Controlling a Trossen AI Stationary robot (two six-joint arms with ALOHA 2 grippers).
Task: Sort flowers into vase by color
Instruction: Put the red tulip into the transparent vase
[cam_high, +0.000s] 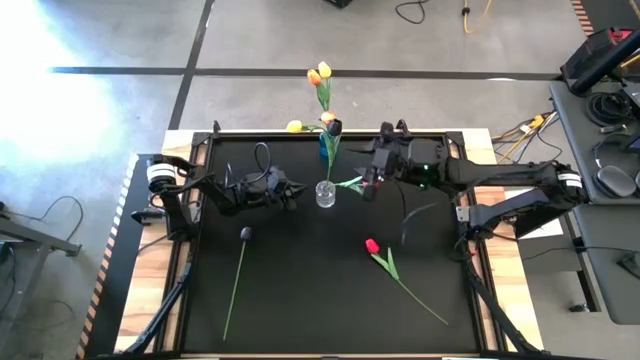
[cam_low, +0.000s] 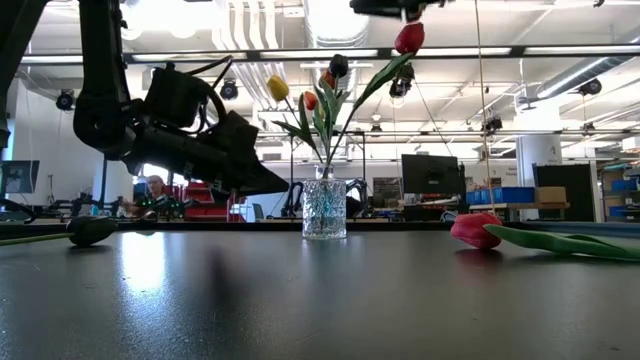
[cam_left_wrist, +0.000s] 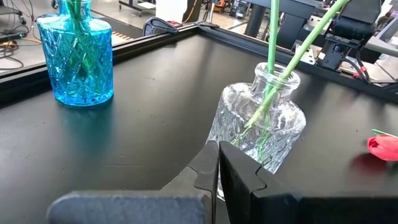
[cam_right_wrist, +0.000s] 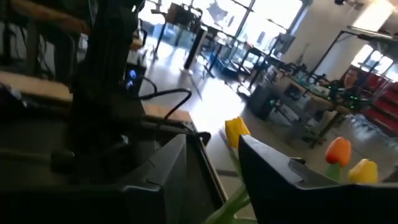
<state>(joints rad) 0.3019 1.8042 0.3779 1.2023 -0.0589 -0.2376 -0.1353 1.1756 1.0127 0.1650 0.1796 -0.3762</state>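
right gripper (cam_high: 372, 186) beside clear vase (cam_high: 326, 194), open, having let go of red tulip in it | left gripper (cam_high: 291, 195) clenched, just short of vase

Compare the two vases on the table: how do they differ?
The clear vase is colourless glass; the blue vase is tinted blue. The clear vase stands further in on the black table, right in front of the shut left gripper; the blue vase stands near the table's far edge. Both are upright, faceted, and hold green stems.
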